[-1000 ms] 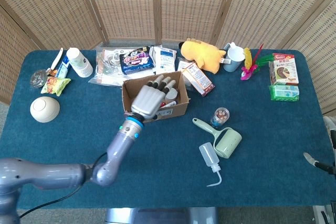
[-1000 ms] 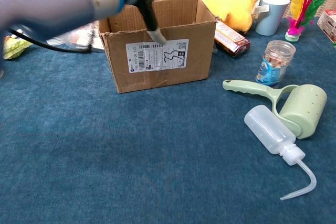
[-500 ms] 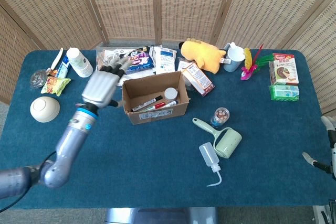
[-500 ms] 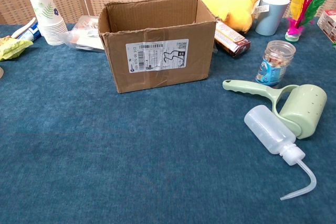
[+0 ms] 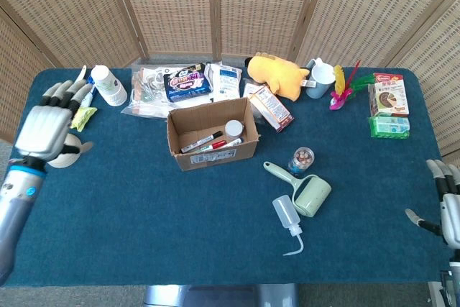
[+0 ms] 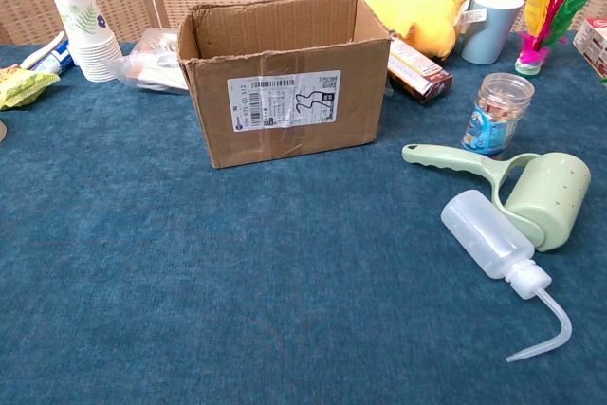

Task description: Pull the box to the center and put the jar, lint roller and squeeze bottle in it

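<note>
The open cardboard box (image 5: 211, 134) (image 6: 285, 78) stands near the middle of the blue table, with markers and a small white-lidded item inside. Right of it stands the clear jar (image 5: 302, 159) (image 6: 497, 112). The pale green lint roller (image 5: 305, 188) (image 6: 526, 188) lies in front of the jar, and the squeeze bottle (image 5: 287, 217) (image 6: 493, 244) lies beside the roller. My left hand (image 5: 47, 124) hovers at the table's far left with fingers spread, holding nothing. My right hand (image 5: 449, 210) shows at the right edge, fingers apart and empty. Neither hand appears in the chest view.
A white bowl (image 5: 61, 150) lies under my left hand. Paper cups (image 5: 109, 85) (image 6: 83, 29), snack packets (image 5: 187, 82), a yellow plush (image 5: 279, 75) (image 6: 417, 7), a mug (image 5: 320, 79), feathers (image 5: 346, 85) and cartons (image 5: 388, 98) line the back and right.
My left hand has left the box and swung far left to the table's edge, out of the chest view. My right hand shows slightly more than before. The box has not moved.
</note>
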Controlling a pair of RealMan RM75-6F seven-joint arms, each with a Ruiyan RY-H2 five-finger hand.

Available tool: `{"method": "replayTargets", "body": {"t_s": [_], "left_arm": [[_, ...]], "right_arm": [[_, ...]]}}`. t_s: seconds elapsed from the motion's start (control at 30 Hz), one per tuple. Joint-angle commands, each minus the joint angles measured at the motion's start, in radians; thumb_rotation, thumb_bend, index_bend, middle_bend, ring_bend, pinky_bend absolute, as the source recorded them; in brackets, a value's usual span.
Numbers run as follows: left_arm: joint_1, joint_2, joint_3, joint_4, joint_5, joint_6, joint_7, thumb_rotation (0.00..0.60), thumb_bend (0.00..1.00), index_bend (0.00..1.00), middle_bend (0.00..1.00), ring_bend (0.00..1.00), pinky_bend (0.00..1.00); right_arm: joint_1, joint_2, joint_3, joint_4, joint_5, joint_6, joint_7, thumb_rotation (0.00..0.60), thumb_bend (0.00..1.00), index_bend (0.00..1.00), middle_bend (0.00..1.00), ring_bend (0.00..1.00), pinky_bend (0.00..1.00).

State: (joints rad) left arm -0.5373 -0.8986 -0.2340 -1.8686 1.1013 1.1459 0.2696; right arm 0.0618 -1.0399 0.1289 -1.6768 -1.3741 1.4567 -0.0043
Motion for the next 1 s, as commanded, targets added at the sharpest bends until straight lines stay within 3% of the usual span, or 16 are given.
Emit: {"method": "replayTargets", "body": {"t_s": [0.03,0.33,0.67,1.0], "left_arm": [[0.092,0.061,0.063,0.004,0.086,0.052,-0.101,0.6,0.05,0.0,0.0,0.0,0.08],[0.229,0.078,0.137,0.001,0.194,0.155,-0.268,0.6,0.05,0.0,0.0,0.0,0.07],[0.274,0.073,0.155,0.008,0.176,0.128,-0.406,0.6,0.05,0.0,0.0,0.0,0.07],[0.307,0.058,0.163,0.034,0.237,0.17,-0.457,0.6,0.05,0.0,0.0,0.0,0.07]], "right_arm": [[0.022,-0.009,0.005,-0.013,-0.015,-0.011,-0.042,0.6,0.0,0.04,0.0,0.0,0.01],[0.136,-0.006,0.039,-0.074,-0.059,-0.122,-0.041,0.6,0.0,0.11,0.06,0.04,0.21],[0.313,-0.013,0.083,-0.123,0.015,-0.373,-0.044,0.6,0.0,0.12,0.07,0.06,0.22],[0.457,-0.147,0.104,-0.063,0.153,-0.523,-0.157,0.6,0.0,0.14,0.07,0.06,0.23]]}}
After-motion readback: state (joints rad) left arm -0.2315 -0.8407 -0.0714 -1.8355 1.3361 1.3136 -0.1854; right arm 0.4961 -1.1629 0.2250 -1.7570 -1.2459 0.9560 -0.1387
